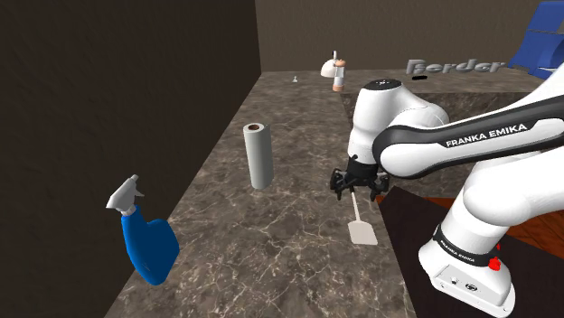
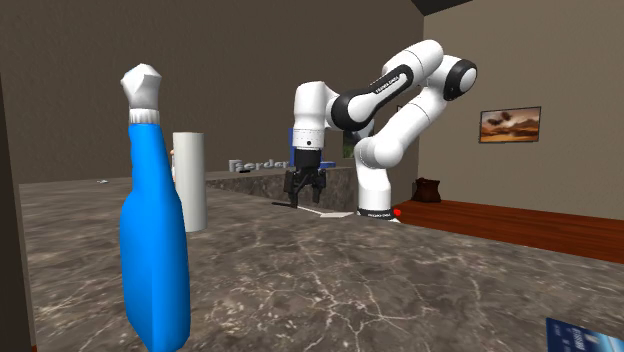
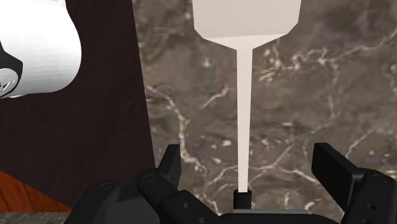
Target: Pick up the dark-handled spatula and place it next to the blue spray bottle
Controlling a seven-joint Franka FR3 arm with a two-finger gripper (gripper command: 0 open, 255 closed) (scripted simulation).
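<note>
On the veined stone counter (image 1: 271, 253), spread jaws straddle the flat white spatula's (image 3: 245, 19) dark handle.

Dark brown marble worktop (image 1: 271, 244), veined in pale cream, long and narrow in the shoulder view. At that view's left, hard against the worktop's edge, a tall plain wall (image 1: 108, 90) in deep brown, dim. Beyond the far end, a lighter grey-brown back wall (image 1: 380, 27), and below it raised grey lettering (image 1: 452, 66), partly hidden. Along the worktop's other edge, a dark brown strip (image 1: 407, 235), then reddish wood floor (image 2: 520, 222). In the second exterior view, a taupe side wall (image 2: 560, 60) with a small framed picture (image 2: 510, 123) in warm tones. At its foot, a small dark shape (image 2: 428, 190), too small to tell. Soft, even light throughout.
</note>
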